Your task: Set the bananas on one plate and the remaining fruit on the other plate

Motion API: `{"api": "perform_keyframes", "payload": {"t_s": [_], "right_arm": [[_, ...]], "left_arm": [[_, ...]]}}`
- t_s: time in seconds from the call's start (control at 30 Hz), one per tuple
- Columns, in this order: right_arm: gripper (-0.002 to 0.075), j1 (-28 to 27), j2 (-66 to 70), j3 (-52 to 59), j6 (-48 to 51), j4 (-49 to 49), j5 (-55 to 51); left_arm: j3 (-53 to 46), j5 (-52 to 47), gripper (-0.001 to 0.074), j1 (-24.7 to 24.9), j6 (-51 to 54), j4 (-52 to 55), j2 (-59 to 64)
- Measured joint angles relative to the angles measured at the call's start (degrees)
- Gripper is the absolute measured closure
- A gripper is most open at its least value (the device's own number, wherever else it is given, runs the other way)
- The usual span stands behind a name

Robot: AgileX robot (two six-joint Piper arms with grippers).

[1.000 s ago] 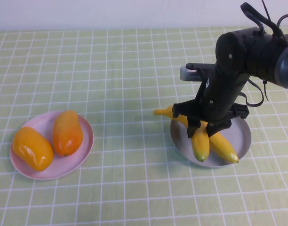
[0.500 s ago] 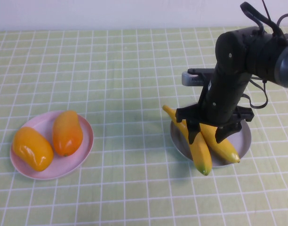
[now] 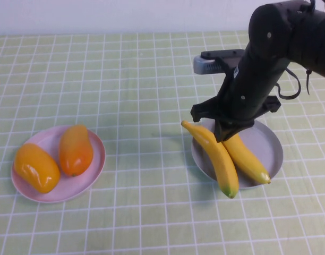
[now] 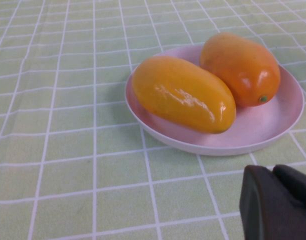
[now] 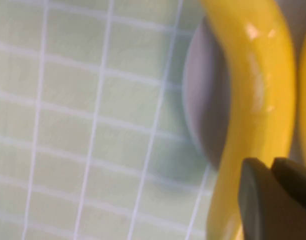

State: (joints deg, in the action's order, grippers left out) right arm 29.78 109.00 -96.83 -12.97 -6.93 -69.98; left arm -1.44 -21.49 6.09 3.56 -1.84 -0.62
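Observation:
Two yellow bananas (image 3: 218, 156) (image 3: 247, 159) lie side by side on the grey-blue plate (image 3: 268, 143) at the right. The left banana overhangs the plate's near-left rim. My right gripper (image 3: 229, 133) hangs just above the bananas' far ends, shut and empty. In the right wrist view its fingers (image 5: 272, 162) are together over a banana (image 5: 253, 80) and the plate (image 5: 203, 110). Two orange oval fruits (image 3: 36, 167) (image 3: 76, 149) lie on the pink plate (image 3: 96, 159) at the left. My left gripper (image 4: 273, 172) is shut, low, near that pink plate (image 4: 263, 130) and its fruits (image 4: 183, 92) (image 4: 240, 67).
A green checked cloth (image 3: 146, 106) covers the table, with open cloth between the two plates. A white wall runs along the far edge. The right arm's dark body (image 3: 268, 58) rises over the far right of the table.
The right gripper laid the banana down beside the other one, let go of it, and has risen and moved back from it. The left arm has not moved.

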Motion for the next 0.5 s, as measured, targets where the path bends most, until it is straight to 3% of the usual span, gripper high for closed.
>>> {"api": "perform_keyframes", "payload": {"t_s": [0.33, 0.5], "right_arm": [[0.0739, 8.0, -19.9, 15.1, 2.3, -0.1, -0.3], [0.0741, 8.7, -34.6, 21.8, 6.3, 0.3, -0.8]], "left_arm": [[0.0, 0.0, 0.0731, 0.0, 0.0, 0.0, 0.0], [0.0, 0.0, 0.0731, 0.0, 0.0, 0.0, 0.0]]}}
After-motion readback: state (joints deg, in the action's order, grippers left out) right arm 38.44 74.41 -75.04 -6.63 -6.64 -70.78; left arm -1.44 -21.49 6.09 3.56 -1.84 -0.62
